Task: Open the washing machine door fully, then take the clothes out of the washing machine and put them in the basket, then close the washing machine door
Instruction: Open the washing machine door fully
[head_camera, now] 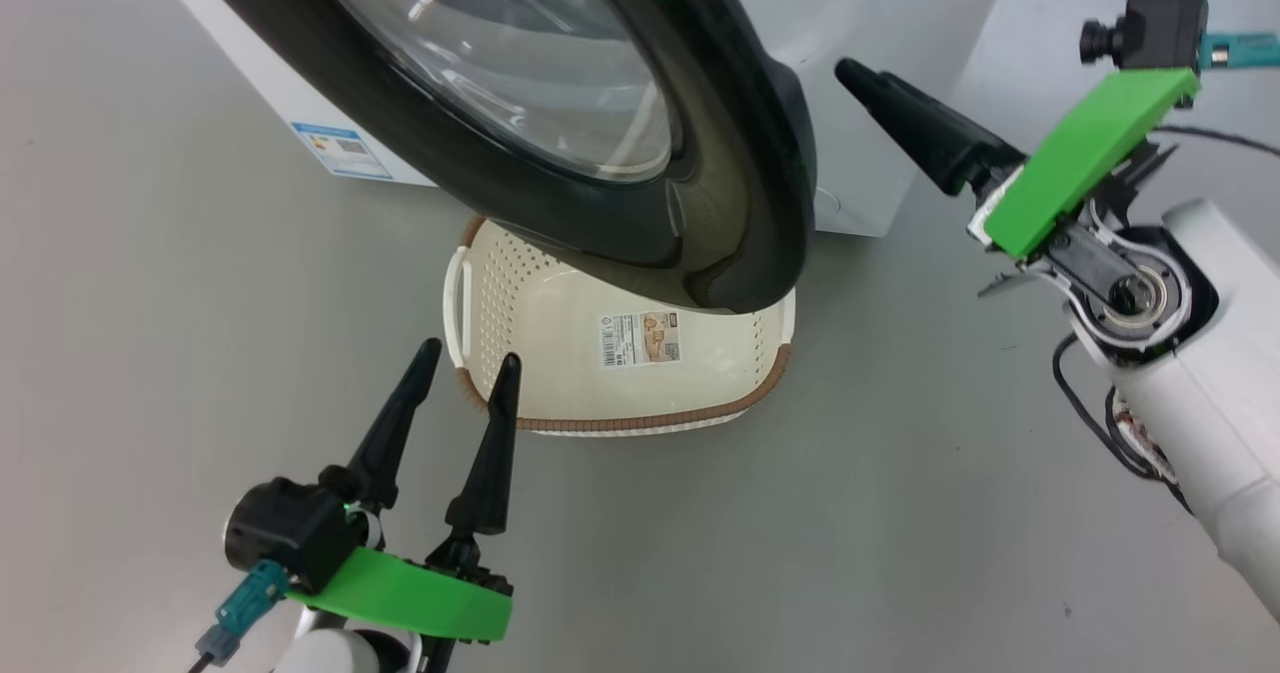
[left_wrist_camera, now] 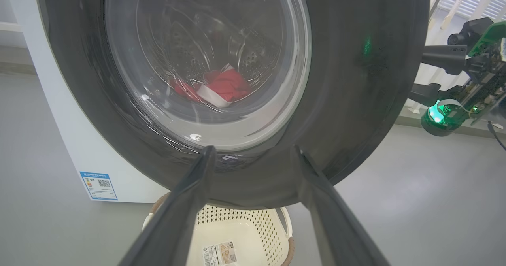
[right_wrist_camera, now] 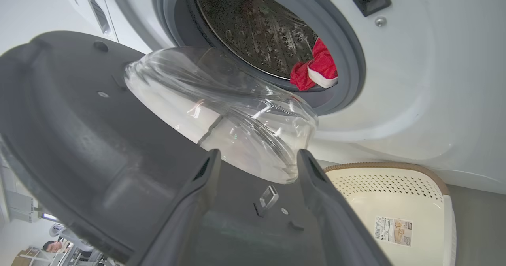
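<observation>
Swinging the washing machine door (head_camera: pixel 720 153) fully open looks like your step in hand: it stands part-way, just ahead of your right gripper (right_wrist_camera: pixel 257 152), whose fingers are spread and hold nothing. Push on the black rim, not the glass. Your left gripper (head_camera: pixel 471 351) is likewise released, with the basket (head_camera: pixel 540 353) just beyond its tips. The clothes (right_wrist_camera: pixel 316 66) lie in the drum, past the door. The basket's label (head_camera: pixel 640 339) and the washing machine (right_wrist_camera: pixel 415 80) sticker (head_camera: pixel 343 150) are too small to read.
</observation>
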Tool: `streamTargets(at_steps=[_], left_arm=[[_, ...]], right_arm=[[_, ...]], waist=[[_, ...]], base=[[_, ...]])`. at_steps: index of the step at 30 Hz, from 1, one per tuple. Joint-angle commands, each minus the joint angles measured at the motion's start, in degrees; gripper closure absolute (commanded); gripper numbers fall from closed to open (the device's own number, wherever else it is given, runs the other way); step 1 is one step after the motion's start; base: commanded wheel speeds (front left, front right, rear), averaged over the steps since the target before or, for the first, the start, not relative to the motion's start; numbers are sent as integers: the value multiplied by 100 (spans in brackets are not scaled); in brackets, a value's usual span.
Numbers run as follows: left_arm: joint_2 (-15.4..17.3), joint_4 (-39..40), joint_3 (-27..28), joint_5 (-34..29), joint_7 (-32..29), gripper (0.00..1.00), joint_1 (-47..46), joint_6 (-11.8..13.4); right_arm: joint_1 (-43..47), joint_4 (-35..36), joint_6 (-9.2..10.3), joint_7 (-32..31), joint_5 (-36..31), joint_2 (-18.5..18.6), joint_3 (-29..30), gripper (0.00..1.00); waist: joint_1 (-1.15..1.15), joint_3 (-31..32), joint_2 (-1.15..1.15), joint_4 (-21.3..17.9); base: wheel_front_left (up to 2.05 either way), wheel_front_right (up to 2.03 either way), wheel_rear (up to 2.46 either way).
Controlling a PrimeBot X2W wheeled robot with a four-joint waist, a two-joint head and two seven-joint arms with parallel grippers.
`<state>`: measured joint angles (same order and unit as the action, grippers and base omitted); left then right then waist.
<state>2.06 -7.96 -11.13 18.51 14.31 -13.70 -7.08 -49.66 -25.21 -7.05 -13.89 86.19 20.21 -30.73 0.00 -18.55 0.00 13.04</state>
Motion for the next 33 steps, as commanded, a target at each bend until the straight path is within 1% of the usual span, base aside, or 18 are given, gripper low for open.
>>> streamTargets(at_steps=[1,10,16,21,25,30,33], left_arm=[[82,92,223,-82,69,0,30,-24],[82,24,356,-142,69,0,93,-33],[82,19,426,-186,69,0,159,-35],[82,-8,526,-226,69,0,210,-37],[82,-50,616,-254,69,0,231,-38],[82,-110,733,-304,69,0,251,-39],[82,-151,813,-338,69,0,279,-39]], right_arm=[[266,123,-44,134,-46,42,-67,0],[1087,140,-44,785,-143,354,-242,0],[1533,214,-44,1095,-231,517,-410,0],[1847,169,-44,1604,-558,658,-650,0],[2029,2,-44,2102,-966,751,-914,0],[2174,-253,-44,2637,-1444,795,-1195,0],[2232,-398,-44,2820,-1736,763,-1187,0]], waist=[[0,11,0,-60],[0,95,0,-216],[0,117,0,-301],[0,117,0,-398],[0,118,0,-461],[0,139,0,-520],[0,160,0,-558]], base=[[0,0,0],[0,0,0],[0,0,0],[0,0,0],[0,0,0],[0,0,0],[0,0,0]])
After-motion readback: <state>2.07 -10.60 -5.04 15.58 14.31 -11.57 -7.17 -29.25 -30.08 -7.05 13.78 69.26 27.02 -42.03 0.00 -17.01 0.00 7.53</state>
